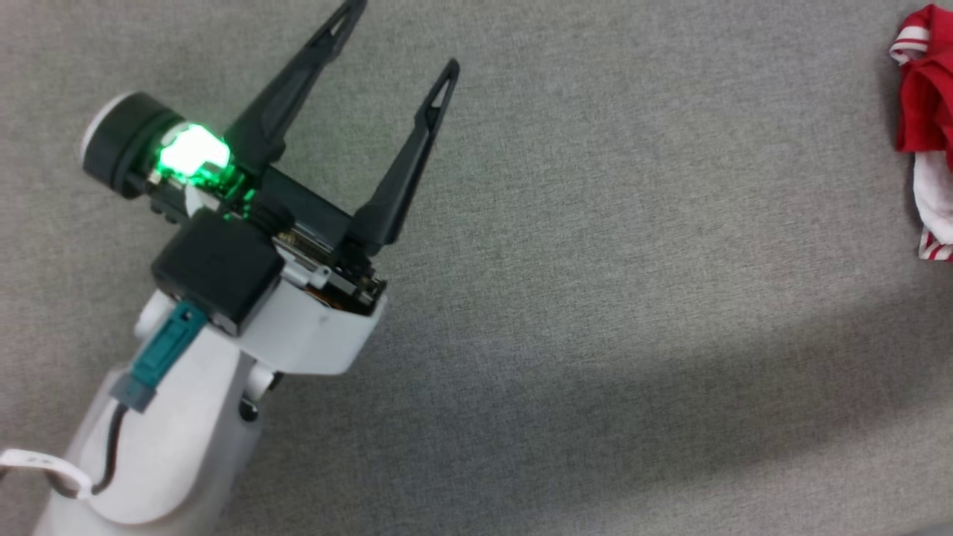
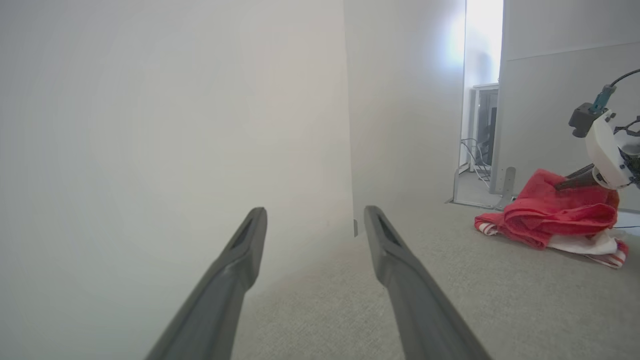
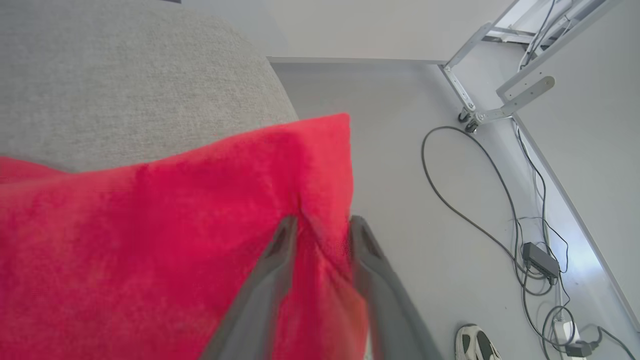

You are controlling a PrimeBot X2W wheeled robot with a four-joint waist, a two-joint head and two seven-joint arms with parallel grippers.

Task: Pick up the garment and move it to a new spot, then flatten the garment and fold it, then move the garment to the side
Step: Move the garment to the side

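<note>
The left gripper hovers over the grey table with its two dark fingers spread wide apart, pointing in its wrist view toward a pale wall. The garment lies crumpled at the far right edge of the head view, well apart from that gripper, red on top with white cloth and striped trim beneath. The right gripper has its fingers partly apart on either side of a raised red fold by the table's rounded corner, above the floor; whether it pinches the cloth I cannot tell.
</note>
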